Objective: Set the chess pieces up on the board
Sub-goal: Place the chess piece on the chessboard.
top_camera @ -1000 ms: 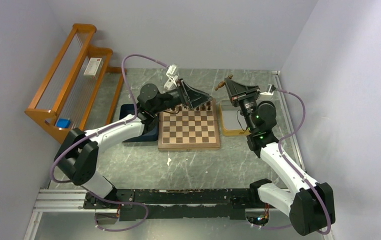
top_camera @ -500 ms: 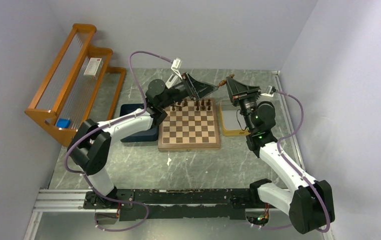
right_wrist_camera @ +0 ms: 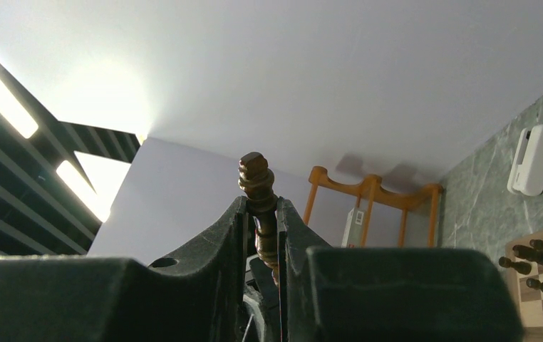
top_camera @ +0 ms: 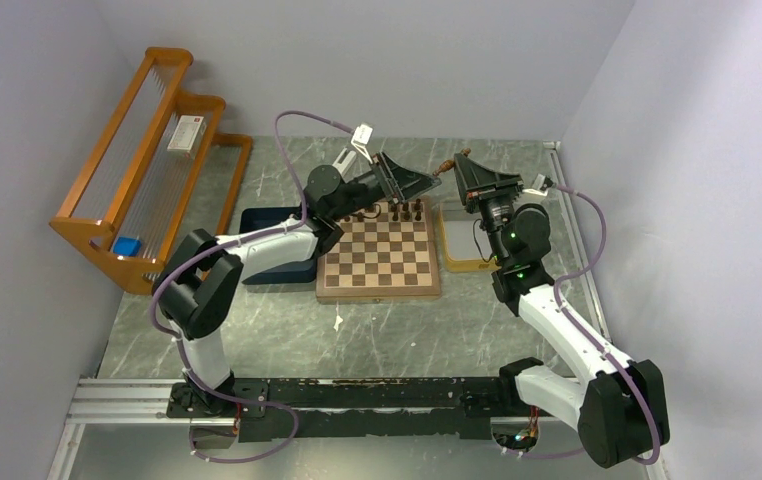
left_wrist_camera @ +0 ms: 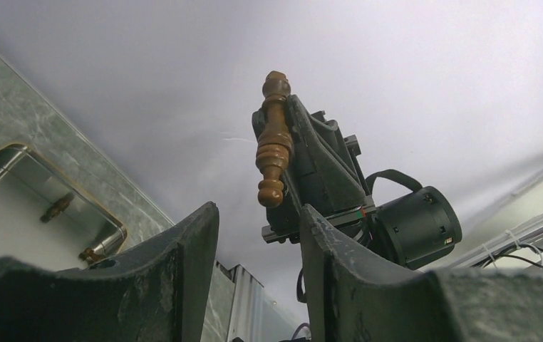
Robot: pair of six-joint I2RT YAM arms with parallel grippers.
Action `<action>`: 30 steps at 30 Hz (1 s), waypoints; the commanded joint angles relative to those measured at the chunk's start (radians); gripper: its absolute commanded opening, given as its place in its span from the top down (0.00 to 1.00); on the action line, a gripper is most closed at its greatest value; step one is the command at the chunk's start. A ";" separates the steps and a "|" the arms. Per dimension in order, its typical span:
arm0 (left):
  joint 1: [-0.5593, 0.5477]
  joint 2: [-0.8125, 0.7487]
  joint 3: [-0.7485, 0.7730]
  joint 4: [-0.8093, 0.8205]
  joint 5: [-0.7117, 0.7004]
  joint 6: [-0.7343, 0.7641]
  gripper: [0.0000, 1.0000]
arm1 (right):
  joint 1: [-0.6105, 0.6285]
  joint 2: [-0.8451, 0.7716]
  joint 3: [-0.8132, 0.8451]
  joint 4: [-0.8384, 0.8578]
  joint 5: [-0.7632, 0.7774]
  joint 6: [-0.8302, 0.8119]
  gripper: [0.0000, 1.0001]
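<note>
One raised right gripper (right_wrist_camera: 261, 214), tilted upward, clamping piece (left_wrist_camera: 273, 142)

A: What is the piece (left_wrist_camera: 273, 139) looking like?
B: It is showing turned brown wood, smoothly varnished and gleaming.
A: And the left fingers (left_wrist_camera: 176, 281)?
B: They are looking like black plastic, matt and grainy. The table (top_camera: 407, 320) is showing a smooth, marbled grey-green top.

I've got the grey marbled desk (top_camera: 387, 330) on screen. Along the left wall stands an orange wooden rack (top_camera: 147, 150), with a small white box (top_camera: 186, 133) on a shelf and something blue (top_camera: 126, 245) at its low end. A dark blue tray (top_camera: 257, 222) sits near it, a yellow tray (top_camera: 465, 266) is over to the right, and a white scrap (top_camera: 338, 322) lies nearer me.
</note>
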 commanded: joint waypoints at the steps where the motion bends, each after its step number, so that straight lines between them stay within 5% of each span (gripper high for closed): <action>1: -0.012 0.003 0.036 0.081 0.009 -0.012 0.50 | 0.006 -0.008 -0.011 0.032 0.037 0.014 0.84; 9: -0.011 -0.011 0.042 0.071 -0.008 0.006 0.56 | 0.006 -0.029 -0.027 0.014 0.049 0.010 0.84; 22: -0.009 -0.059 0.031 0.008 -0.038 0.079 0.88 | 0.007 -0.030 -0.030 -0.014 0.030 -0.019 0.84; 30: 0.041 -0.084 0.028 -0.074 0.004 0.102 0.95 | 0.006 -0.057 -0.061 -0.030 0.036 -0.063 0.84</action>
